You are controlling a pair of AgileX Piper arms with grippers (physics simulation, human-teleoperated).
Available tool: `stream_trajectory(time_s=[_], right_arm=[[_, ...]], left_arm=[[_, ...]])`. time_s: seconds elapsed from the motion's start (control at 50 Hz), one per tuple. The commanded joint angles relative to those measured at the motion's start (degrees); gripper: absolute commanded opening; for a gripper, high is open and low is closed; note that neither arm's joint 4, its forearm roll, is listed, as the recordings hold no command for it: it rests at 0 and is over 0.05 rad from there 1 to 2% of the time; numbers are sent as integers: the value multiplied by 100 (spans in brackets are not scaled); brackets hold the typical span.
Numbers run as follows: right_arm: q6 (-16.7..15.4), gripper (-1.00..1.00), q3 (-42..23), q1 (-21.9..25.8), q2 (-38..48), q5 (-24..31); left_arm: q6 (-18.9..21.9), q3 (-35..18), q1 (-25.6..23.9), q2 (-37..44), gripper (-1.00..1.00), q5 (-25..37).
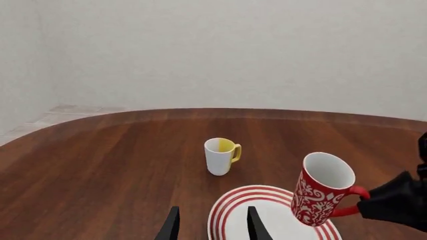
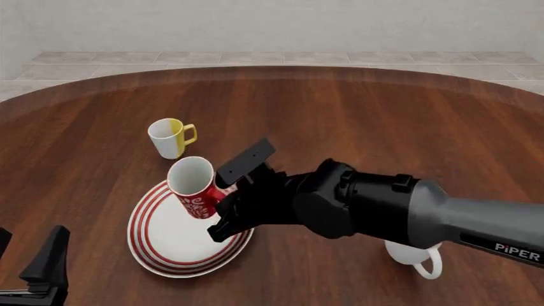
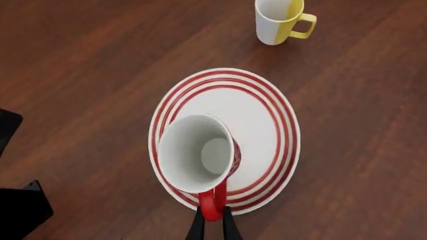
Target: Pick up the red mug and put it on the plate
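The red mug with white script hangs tilted over the plate, a wide white plate with red rings. My right gripper is shut on the mug's red handle. The right wrist view looks straight down into the mug, which covers the nearer part of the plate. I cannot tell whether the mug's base touches the plate. My left gripper is open and holds nothing, low at the plate's near-left side. In the left wrist view the mug leans over the plate.
A white-and-yellow mug stands upright on the wooden table just beyond the plate. A plain white mug sits partly hidden under my right arm at the near right. The table's curved far edge lies ahead.
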Motion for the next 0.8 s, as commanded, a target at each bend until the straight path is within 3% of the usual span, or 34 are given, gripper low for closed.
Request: stream_trajectory(time_s=[0.02,0.8], right_arm=[[45,-100,-38,59,105,-57],[143,-100,-497,-144,565,0]], left_arm=[[-1,37,7,0,100,-41],[-35,40,21,0,100,-63]])
